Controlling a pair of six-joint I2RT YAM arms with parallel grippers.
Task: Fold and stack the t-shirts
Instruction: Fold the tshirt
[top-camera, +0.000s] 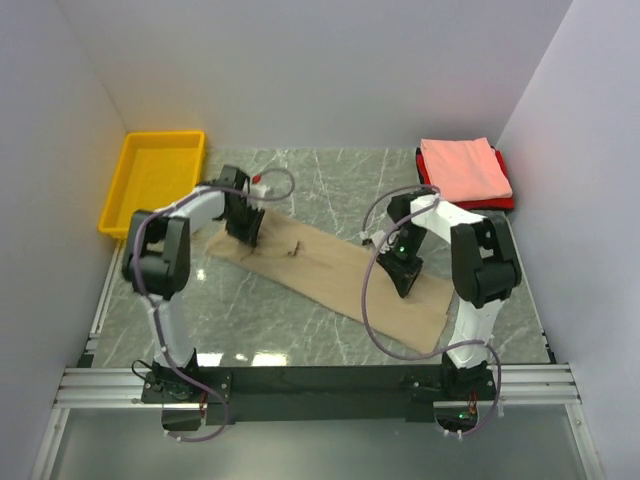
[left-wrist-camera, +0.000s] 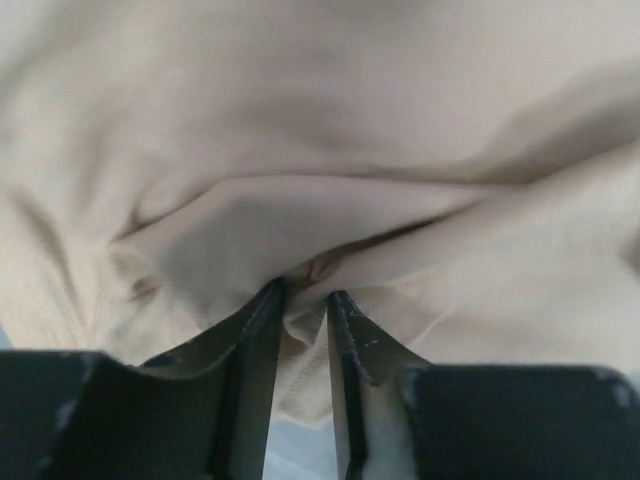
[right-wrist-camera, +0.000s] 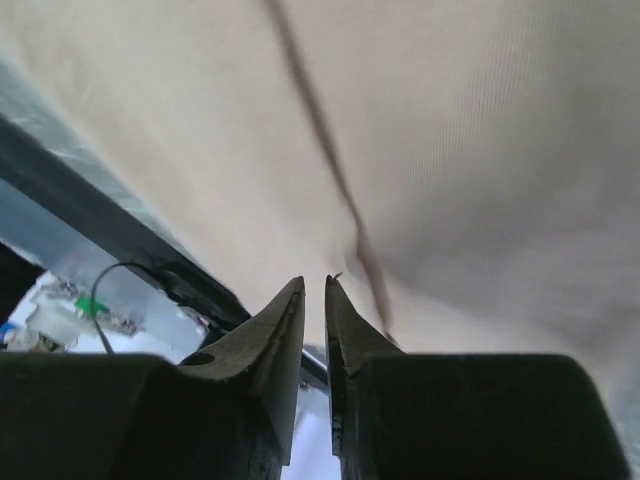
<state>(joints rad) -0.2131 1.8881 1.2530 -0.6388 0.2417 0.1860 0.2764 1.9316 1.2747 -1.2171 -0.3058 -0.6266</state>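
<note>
The tan t-shirt (top-camera: 330, 270) lies as a long folded strip slanting across the marble table from far left to near right. My left gripper (top-camera: 243, 232) is at its far left end, opening around a bunched fold of the tan cloth (left-wrist-camera: 320, 120), which shows between the jaws (left-wrist-camera: 305, 290). My right gripper (top-camera: 405, 275) is over the strip's right part. Its jaws (right-wrist-camera: 314, 282) are nearly together at the tan cloth (right-wrist-camera: 450, 130). The salmon pink t-shirt (top-camera: 463, 168) lies folded on the red t-shirt (top-camera: 505, 203) at the far right corner.
A yellow plastic bin (top-camera: 115, 200) stands at the far left by the wall. White walls close in the table (top-camera: 300, 330) on three sides. The arms' bases and a metal rail (top-camera: 320, 385) run along the near edge.
</note>
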